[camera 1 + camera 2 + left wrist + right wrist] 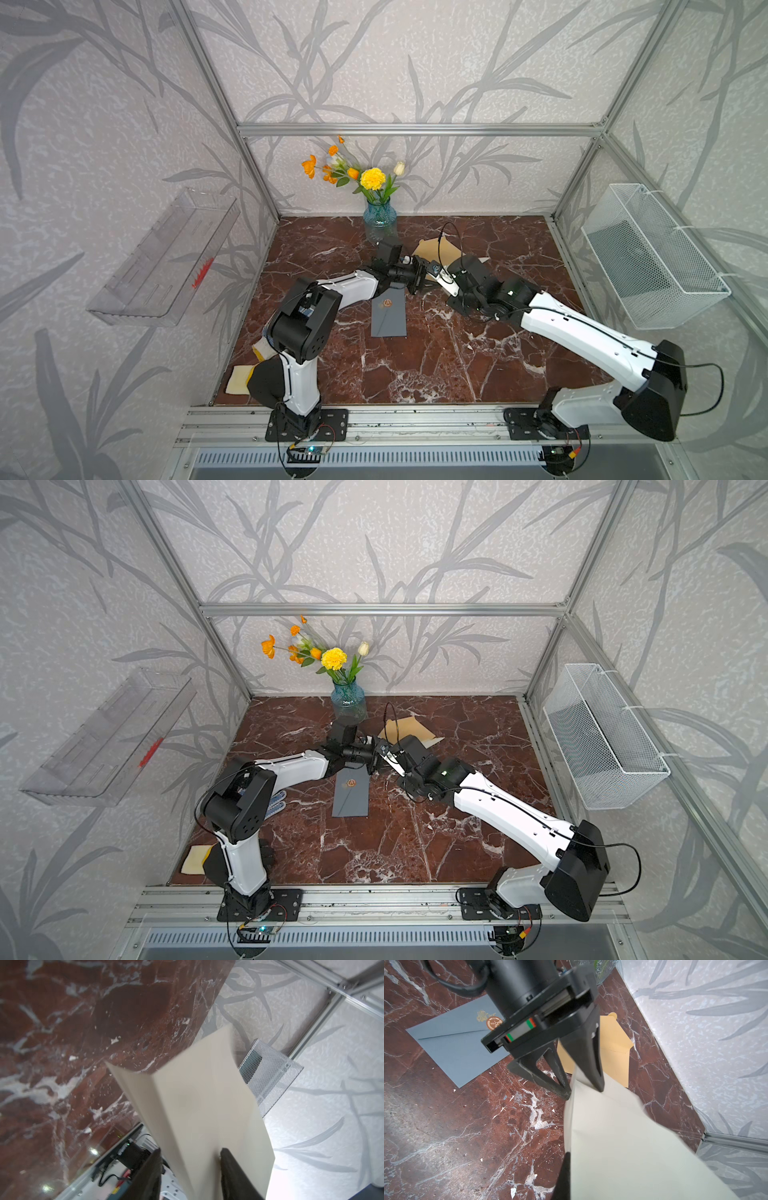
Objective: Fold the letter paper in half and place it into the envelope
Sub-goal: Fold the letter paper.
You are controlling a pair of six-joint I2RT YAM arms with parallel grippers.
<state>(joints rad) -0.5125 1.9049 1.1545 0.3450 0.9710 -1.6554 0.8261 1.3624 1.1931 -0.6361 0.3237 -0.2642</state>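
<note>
A cream letter paper (199,1093), bent into a loose V along its fold, hangs in the air between my two arms over the table's middle. My right gripper (569,1154) is shut on one end of the paper (623,1147). My left gripper (583,1092) is at the other end with its jaws apart, the paper passing between them. One of its fingers (230,1169) lies against the sheet and the other stands just off it. A blue-grey envelope (388,316) with a round seal lies flat in front of the grippers. A tan envelope (430,250) lies behind them.
A blue glass vase of flowers (379,216) stands at the back, close behind the left wrist. A white wire basket (652,257) hangs on the right wall and a clear tray (166,257) on the left wall. A yellow cloth (237,379) lies at the front left corner.
</note>
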